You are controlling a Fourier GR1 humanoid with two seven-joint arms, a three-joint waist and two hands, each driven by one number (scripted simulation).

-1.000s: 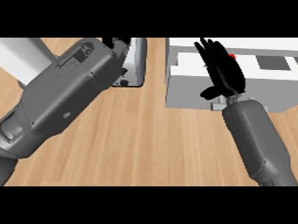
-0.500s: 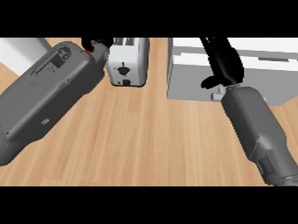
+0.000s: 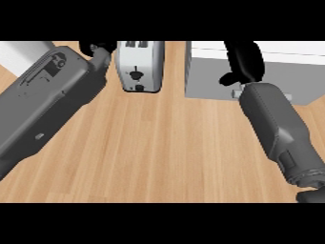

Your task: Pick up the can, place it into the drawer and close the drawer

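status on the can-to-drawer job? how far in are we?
Done: nothing that shows. No can is in view, so neither a pickup nor a placement can be confirmed. In hand: the right hand reaches over the white drawer unit, its fingers cut off by the top edge. The left hand is mostly hidden beside the toaster. Left, as far as visible: can in, drawer closed.

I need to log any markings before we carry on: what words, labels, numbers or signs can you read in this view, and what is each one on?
None can be read.
Toaster: a small dark knob and marks on its front face, no legible text.
Left forearm: moulded panels and a round fitting, no lettering.
Drawer unit: plain grey front, no label.
Right hand: plain black, no markings.
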